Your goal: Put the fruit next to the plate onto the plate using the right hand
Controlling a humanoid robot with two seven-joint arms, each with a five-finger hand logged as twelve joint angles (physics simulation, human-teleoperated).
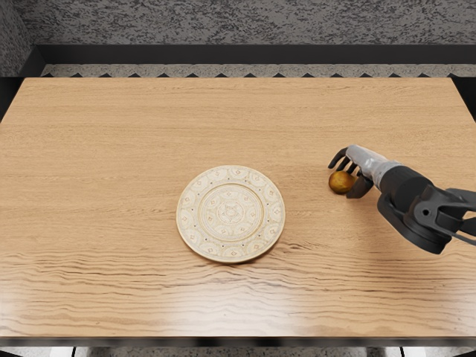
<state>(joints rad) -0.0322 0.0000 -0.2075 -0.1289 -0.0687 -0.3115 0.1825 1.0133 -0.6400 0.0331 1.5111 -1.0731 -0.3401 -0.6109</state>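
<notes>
right arm [420, 210] black, bulbous | right hand [364, 165] grey-backed | fingers [338, 158] black

You have no text, label, brand, number or sign to read here. The plate [230, 214] carries only an ornamental pattern of rings and dots, no letters, and the table [111, 149] shows plain wood grain.

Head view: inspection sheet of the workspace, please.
Surface: wooden table, level.
Job's things: plate near the table's middle, nothing on it; fruit on the table to the plate's right, apart from it.
Clutter: nothing seen.
Grippers: right hand right up against the fruit, grasp cannot be told; left hand not in view.
Cables: nothing seen.
Surroundings: grey speckled ground beyond the table's far edge.
</notes>
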